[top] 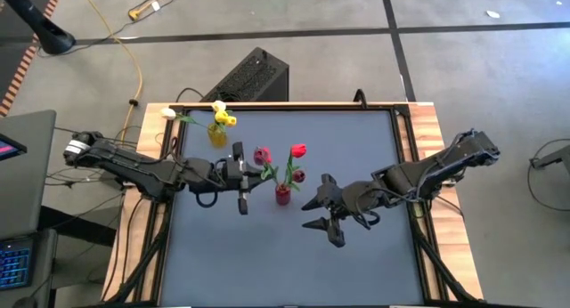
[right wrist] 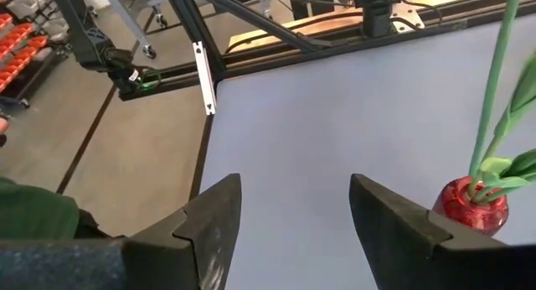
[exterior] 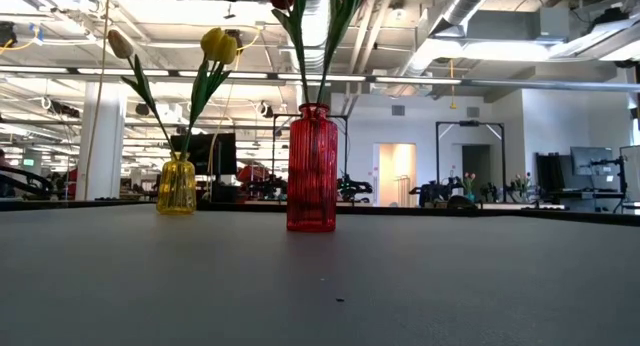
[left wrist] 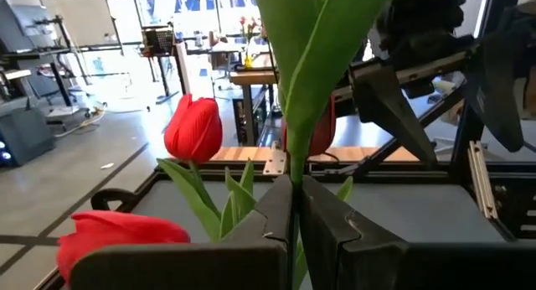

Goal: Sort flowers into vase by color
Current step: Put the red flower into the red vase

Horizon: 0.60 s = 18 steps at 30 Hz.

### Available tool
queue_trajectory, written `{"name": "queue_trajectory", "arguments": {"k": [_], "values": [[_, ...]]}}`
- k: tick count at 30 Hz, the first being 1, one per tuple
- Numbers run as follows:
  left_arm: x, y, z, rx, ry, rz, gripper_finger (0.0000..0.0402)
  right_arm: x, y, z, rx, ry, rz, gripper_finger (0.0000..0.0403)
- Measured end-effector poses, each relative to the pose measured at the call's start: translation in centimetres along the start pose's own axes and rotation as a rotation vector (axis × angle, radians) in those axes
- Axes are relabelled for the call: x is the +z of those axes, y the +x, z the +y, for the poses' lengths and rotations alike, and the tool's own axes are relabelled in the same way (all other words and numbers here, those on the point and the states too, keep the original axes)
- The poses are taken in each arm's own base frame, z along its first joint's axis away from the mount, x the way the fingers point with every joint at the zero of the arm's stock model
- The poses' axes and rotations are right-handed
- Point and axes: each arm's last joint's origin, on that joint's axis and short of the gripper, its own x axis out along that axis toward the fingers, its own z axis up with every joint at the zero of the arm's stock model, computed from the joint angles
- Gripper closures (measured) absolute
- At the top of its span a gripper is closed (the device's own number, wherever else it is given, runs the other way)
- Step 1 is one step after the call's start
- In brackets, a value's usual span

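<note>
My left gripper [top: 259, 172] [left wrist: 295, 208] is above the table beside the red glass vase [top: 282, 195] [exterior: 312, 168] and is shut on a tulip with a dark red head [top: 262, 155]. The red vase holds two red tulips [top: 297, 150] [left wrist: 194, 129] and a maroon one [top: 298, 175]. Toward the far-left corner, the yellow vase [top: 216, 134] [exterior: 177, 184] holds yellow tulips [top: 223, 117] [exterior: 220, 44] and two cream ones [top: 168, 114]. My right gripper [top: 324, 215] [right wrist: 293, 208] hovers open to the right of the red vase [right wrist: 473, 204]. Neither gripper shows in the low view. My left gripper pinches the tulip's thin green stem [left wrist: 294, 168] between its two fingers, just below where the leaves [left wrist: 322, 47] fan out. The fingers come level from the table's left and lie across the stem. The tulip stands upright; its lower end is hidden below the fingers.
The dark table top [top: 267, 263] lies bare in front of the vases and toward the near edge. Wooden borders [top: 427, 130] run along the table's sides. A black box [top: 254, 77] stands on the floor beyond the far edge.
</note>
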Motion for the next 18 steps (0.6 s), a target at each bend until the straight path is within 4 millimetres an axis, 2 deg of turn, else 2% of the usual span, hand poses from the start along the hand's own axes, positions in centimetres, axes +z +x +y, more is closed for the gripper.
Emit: {"name": "queue_trajectory", "arguments": {"k": [4,11,18], "values": [[-0.4,0.5,-0.2,0.002,0.004,0.01,0.0401,0.1,0.0,-0.2,-0.006,0.003,-0.002,0.0155],[-2.4,2.0,-0.9,-0.002,0.053,0.074,0.0401,0.1,0.0,-0.3,-0.009,0.004,0.0,0.0155],[-2.6,2.1,-0.7,0.003,0.062,0.093,0.0401,-0.1,0.0,0.0,0.0,0.005,0.004,0.0155]]}}
